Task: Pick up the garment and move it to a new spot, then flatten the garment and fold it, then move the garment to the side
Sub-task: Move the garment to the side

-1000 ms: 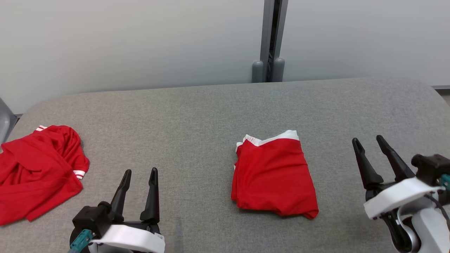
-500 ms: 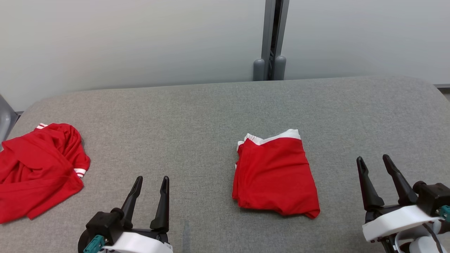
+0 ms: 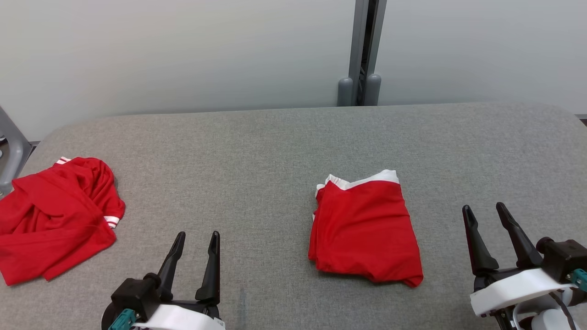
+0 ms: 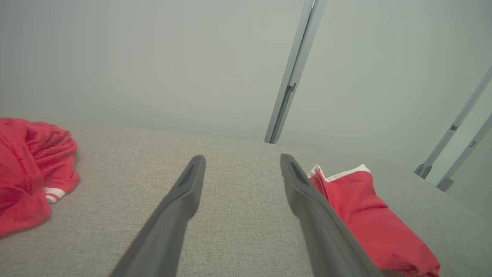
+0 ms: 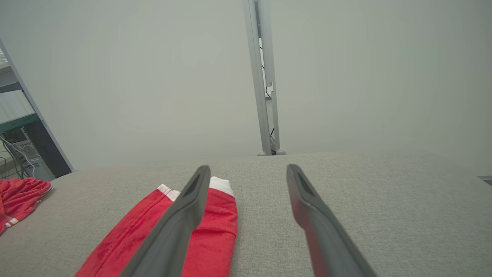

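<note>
The garment [image 3: 364, 229] lies folded into a neat red rectangle right of the table's middle, a white edge along its far side. It also appears in the left wrist view [image 4: 365, 207] and the right wrist view [image 5: 215, 227]. My left gripper [image 3: 198, 234] hovers open near the front edge, to the garment's left, with nothing between its fingers [image 4: 242, 157]. My right gripper [image 3: 483, 207] is open too, to the garment's right and apart from it, its fingers empty [image 5: 248, 167].
A second red garment [image 3: 55, 220] with striped white cuffs lies crumpled at the grey table's [image 3: 275, 146] left end. A grey metal post [image 3: 364, 50] stands behind the far edge against a pale wall. A grey frame leg [image 3: 11, 142] shows at far left.
Both grippers have drawn back toward the near edge, the right one more, staying open. The whole picture has shifted slightly, so the camera moved. The garments lie as before.
</note>
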{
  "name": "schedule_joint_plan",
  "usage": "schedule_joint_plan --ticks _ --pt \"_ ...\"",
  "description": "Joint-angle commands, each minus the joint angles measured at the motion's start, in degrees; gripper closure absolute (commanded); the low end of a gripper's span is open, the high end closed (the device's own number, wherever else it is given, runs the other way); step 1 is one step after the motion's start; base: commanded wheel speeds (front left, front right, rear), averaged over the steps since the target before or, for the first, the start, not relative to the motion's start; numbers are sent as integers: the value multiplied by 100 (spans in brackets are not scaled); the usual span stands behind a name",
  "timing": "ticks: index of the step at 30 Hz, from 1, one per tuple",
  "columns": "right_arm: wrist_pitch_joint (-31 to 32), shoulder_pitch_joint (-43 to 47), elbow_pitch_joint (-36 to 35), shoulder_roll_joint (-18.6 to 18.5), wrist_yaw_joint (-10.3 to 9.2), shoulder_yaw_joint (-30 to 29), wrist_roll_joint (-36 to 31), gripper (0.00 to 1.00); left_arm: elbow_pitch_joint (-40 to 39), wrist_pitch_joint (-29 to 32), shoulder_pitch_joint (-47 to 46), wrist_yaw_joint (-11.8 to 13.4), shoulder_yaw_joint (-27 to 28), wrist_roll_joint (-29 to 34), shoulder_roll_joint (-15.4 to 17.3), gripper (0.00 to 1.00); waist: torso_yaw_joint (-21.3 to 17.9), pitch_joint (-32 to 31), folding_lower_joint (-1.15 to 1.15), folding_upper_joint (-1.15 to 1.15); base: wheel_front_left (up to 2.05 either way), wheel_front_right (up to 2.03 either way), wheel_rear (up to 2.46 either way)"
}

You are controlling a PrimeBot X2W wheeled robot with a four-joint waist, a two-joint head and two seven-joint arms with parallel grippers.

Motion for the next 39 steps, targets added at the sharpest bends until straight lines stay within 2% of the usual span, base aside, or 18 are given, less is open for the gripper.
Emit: schedule_joint_plan --ticks 1,11,21,29,39 --pt "-27 21 27 -24 -1 -1 -23 0 9 -10 3 13 7 -15 23 0 10 -3 0 0 0 0 0" --pt "-26 28 118 -25 -1 12 52 0 43 -10 -15 10 -26 -13 23 0 68 15 0 0 0 0 0" --pt "44 -398 704 -54 -1 274 430 0 34 -10 -303 -35 -178 43 23 0 312 615 0 0 0 0 0" --pt "703 -1001 1496 -129 -1 698 1301 0 102 -10 -595 -19 -373 6 23 0 577 1044 0 0 0 0 0" --pt "1082 -1385 2091 -295 -1 1148 1971 0 117 -10 -719 37 -515 -45 23 0 790 1153 0 0 0 0 0"
